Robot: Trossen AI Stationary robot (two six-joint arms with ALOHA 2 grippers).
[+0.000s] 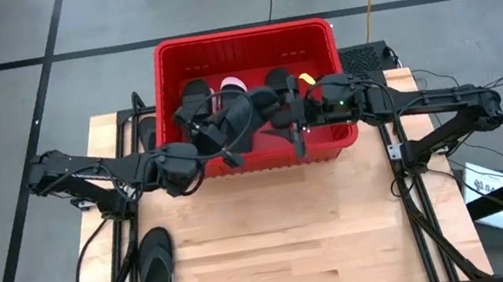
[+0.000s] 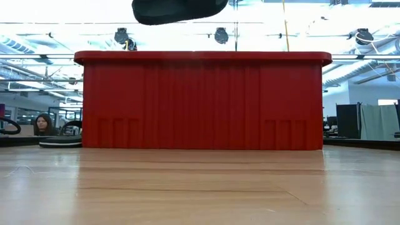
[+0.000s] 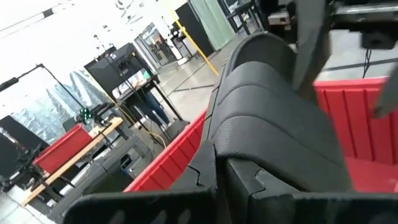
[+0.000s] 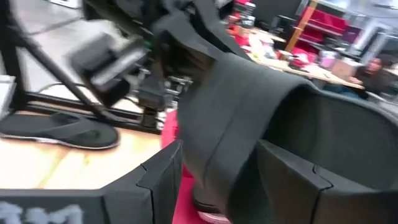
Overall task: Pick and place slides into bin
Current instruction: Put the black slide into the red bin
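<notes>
left claw [image 1: 229, 124] clamped on black slide [image 1: 237, 113] over bin [image 1: 241, 41] at frame centre; right claw [image 1: 293, 114] spread around it; slide could snag

Red bin [image 2: 203, 103] fills view; dark shape [image 2: 178, 9] (possibly slide) above rim.

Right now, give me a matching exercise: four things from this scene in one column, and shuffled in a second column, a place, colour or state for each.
1. black flip-flop
2. pale pink slide
3. left tool
4. bin

A. shut on a black slide above the bin
B. red
C. lying inside the bin
D. flat on the table, outside the bin

Pairs: 1-D, 2-C, 3-A, 4-B
</notes>
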